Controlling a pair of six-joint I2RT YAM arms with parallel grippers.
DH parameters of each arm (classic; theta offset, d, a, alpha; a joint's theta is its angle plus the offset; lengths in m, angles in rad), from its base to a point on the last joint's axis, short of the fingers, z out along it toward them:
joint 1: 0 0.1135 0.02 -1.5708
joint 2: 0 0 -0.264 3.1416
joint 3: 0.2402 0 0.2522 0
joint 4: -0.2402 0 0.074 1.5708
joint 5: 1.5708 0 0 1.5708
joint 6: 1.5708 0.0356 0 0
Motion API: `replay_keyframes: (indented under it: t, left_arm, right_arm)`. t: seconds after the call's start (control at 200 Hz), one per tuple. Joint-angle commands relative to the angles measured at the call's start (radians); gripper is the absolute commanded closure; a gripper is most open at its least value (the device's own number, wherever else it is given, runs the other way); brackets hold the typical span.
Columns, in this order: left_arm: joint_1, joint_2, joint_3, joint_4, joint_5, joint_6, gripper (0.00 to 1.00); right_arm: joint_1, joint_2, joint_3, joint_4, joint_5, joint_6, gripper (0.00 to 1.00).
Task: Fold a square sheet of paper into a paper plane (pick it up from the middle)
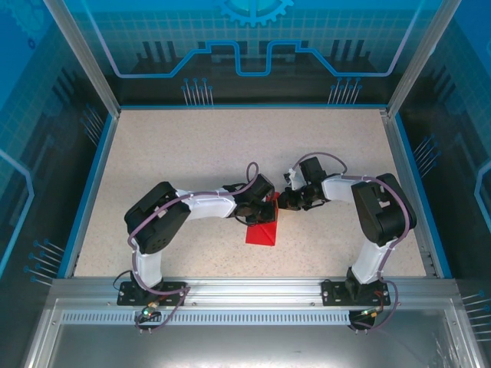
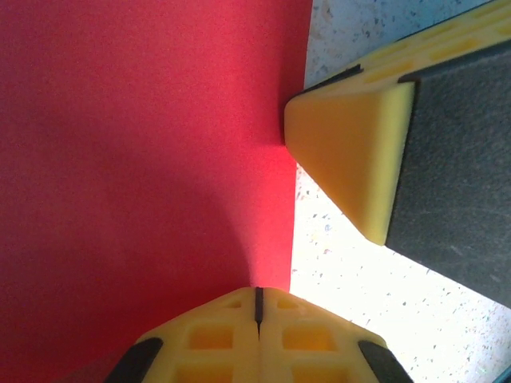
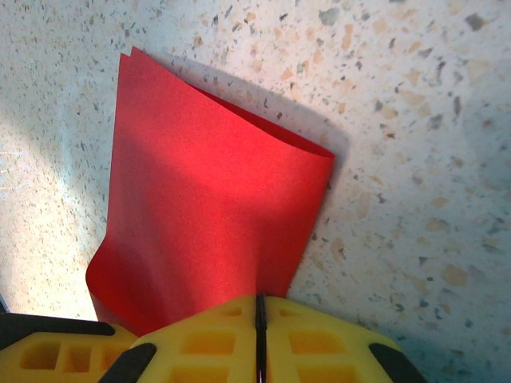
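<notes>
Paper is the whole matter here: the red sheet of paper [image 1: 262,228] sits folded on the speckled table [image 1: 192,153] between the two arms, with its layers bowed rather than flat. I judge it very light and limp, easy to crease in the wrong place or tear, and apt to slide on the smooth top. The left gripper [image 2: 257,307] has its fingers pressed together, and the sheet's edge runs right into their seam, so it seems to pinch the paper there. The right gripper [image 3: 259,319] is likewise closed, with the sheet's lower edge disappearing between its tips, so it looks held too. The best hold is a light pinch at an edge or on the fold, both layers together, without tugging them apart.
</notes>
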Motion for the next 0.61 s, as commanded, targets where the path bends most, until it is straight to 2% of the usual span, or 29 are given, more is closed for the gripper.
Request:
replay_keyframes:
  t: [0.0, 0.39, 0.6]
  left_arm:
    - [0.0, -0.033, 0.024, -0.025, 0.015, 0.019, 0.98]
    - [-0.001, -0.067, 0.024, -0.034, 0.009, 0.025, 0.98]
    - [-0.001, -0.002, 0.04, -0.023, 0.024, 0.017, 0.98]
  right_arm:
    - [0.012, 0.038, 0.002, -0.03, 0.033, -0.02, 0.91]
    - [0.013, 0.041, 0.006, -0.035, 0.039, -0.022, 0.91]
    - [0.012, 0.044, 0.007, -0.036, 0.035, -0.022, 0.91]
